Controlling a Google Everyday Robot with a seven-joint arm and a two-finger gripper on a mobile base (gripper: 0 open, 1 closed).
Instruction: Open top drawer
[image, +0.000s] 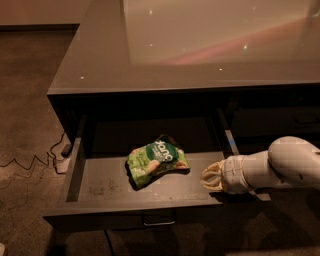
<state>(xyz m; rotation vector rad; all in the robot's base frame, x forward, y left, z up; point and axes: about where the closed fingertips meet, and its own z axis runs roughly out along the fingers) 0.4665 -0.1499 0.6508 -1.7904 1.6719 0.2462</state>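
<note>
Top drawer (100, 186) was pulled well out from under the desk (200, 55), sitting lower centre of frame. Its front faced the bottom edge, with the metal pull (159, 220) at centre. Scuffed grey floor was visible inside. A green snack bag (156, 160) lay crumpled on the drawer floor, roughly mid-drawer and slightly right of centre.

Gripper (212, 176) was at the drawer's right end, just above the front right corner and right of the bag, not touching it. Whether it was wide or narrow: cannot tell from this angle. It held nothing visible. White arm (282, 167) came in from the right edge of frame.

A cable (30, 162) ran across the carpet (30, 100) at left, toward the drawer's left side.
</note>
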